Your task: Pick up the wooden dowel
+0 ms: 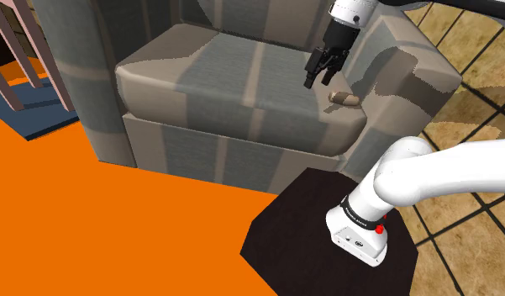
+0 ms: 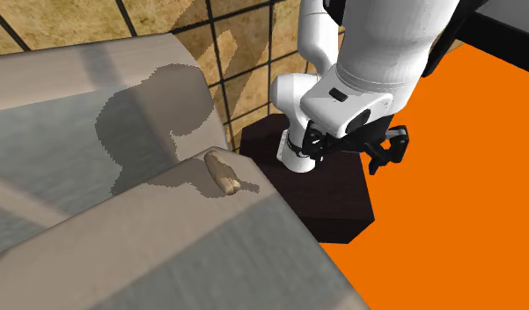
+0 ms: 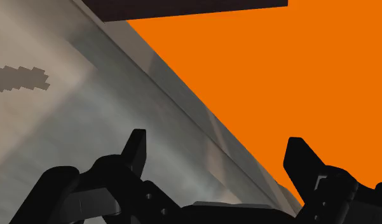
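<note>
The gripper (image 1: 318, 81) is hovering, jaws spread and empty; the brown dowel (image 1: 343, 99) is lying off to one side of them on the armchair cushion (image 1: 234, 80).

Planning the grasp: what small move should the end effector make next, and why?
Probably slide the open end effector toward the shoulder view's right, over the dowel: it lies on the seat off to one side, not between the jaws.
</note>
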Action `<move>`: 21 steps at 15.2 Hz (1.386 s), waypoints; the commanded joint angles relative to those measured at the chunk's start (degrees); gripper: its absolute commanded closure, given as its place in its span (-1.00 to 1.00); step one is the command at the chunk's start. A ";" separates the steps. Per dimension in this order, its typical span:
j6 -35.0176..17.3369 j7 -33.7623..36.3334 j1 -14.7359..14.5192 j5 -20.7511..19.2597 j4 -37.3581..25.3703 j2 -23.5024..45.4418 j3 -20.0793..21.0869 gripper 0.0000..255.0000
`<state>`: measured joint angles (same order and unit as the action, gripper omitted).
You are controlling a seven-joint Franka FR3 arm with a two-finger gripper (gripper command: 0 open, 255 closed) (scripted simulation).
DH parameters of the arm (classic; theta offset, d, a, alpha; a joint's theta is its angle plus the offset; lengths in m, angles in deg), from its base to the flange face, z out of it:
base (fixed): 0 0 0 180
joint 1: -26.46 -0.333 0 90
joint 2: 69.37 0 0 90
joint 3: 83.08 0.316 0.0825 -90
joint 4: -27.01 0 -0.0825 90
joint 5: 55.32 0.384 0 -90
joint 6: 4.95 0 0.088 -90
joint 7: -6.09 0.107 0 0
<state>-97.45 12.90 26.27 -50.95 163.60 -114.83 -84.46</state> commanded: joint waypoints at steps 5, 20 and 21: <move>-0.14 -10.42 0.03 -5.67 4.14 -3.70 -4.71 -1.00; -9.39 -50.76 0.63 -28.54 6.94 -2.71 -26.24 -1.00; -10.09 -52.39 0.66 -29.13 6.64 -2.10 -27.04 -1.00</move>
<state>-106.27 -37.06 27.80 -78.96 169.62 -117.52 -109.99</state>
